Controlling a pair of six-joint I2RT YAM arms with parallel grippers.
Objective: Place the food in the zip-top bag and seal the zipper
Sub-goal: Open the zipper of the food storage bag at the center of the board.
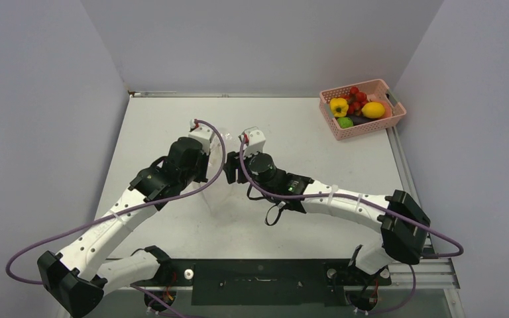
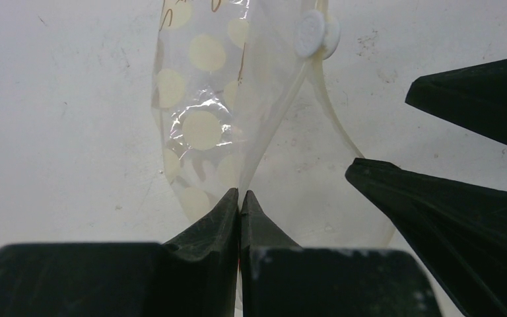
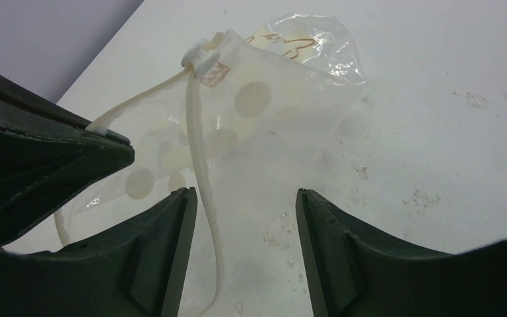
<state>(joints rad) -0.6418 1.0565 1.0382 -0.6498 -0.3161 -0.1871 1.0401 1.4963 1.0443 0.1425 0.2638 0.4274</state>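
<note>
My left gripper [image 2: 240, 198] is nearest to me. It is clamped fully closed on the zipper [image 2: 274, 125], whose stiff pale strip runs straight into the seam between my fingertips. My right gripper [image 3: 245, 198] stands partly open with nothing in its grasp. The same strip drops through its gap close to the finger on the 9 o'clock side, and I cannot tell whether it touches that finger. In my left wrist view the right gripper's two dark fingers come in from 3 o'clock, apart from each other. In my right wrist view the left gripper's tip enters from 9 o'clock with the strip pinched at its end.

Between the two grippers the zip-top bag [image 3: 270, 112] hangs crumpled above the white table [image 1: 305, 146]. It is clear plastic with pale round dots, and its mouth gapes. The white slider [image 2: 311, 33] sits on the zipper at about 12 o'clock from my left fingertips.

Farthest out is the pink basket [image 1: 397, 106], at 2 o'clock from the table's middle and well apart from the bag. It holds the food: the yellow bell pepper [image 1: 339, 106], the lemon [image 1: 373, 110], the green lime-like piece [image 1: 345, 122], the red cherry tomatoes [image 1: 356, 96] and the dark eggplant [image 1: 360, 120], which lies between lime and lemon.
</note>
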